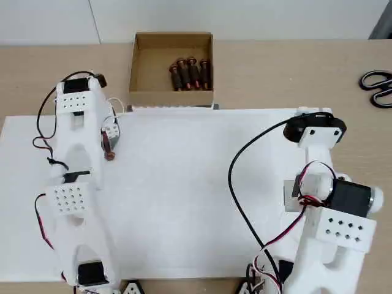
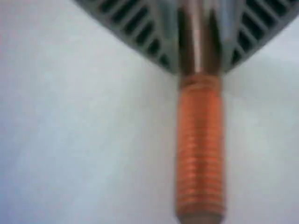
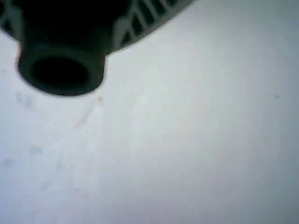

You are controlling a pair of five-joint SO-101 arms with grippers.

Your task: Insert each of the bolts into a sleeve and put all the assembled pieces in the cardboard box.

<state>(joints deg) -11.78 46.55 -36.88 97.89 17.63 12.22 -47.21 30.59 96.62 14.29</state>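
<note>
The copper-coloured threaded bolt (image 2: 198,154) hangs from the left gripper (image 2: 198,60). The ribbed grey fingers (image 2: 140,28) pinch its upper end and the threaded shank juts out free below them. In the high view it is over the left part of the white sheet (image 1: 184,196), just in front of the open brown cardboard box (image 1: 150,70).

The black tubular sleeve (image 3: 60,70) is pinched in the right gripper (image 3: 65,28), with its open mouth clear of the fingertips, over the right side of the sheet. The two parts are well apart, with most of the sheet between them.

Four assembled pieces (image 1: 190,73) lie side by side in the right half of the box, so this looks like a late pairing, with each arm holding its half and the join not yet made.

The next move seems to call for bringing both grippers toward the middle and turning them so that bolt tip and sleeve mouth face each other on one line. A small tilt would likely make the thread catch on the rim rather than slide in. The bolt looks square in the left grip.

Black-handled scissors (image 1: 376,89) lie on the wooden table (image 1: 275,67) at the far right, out of the way.
</note>
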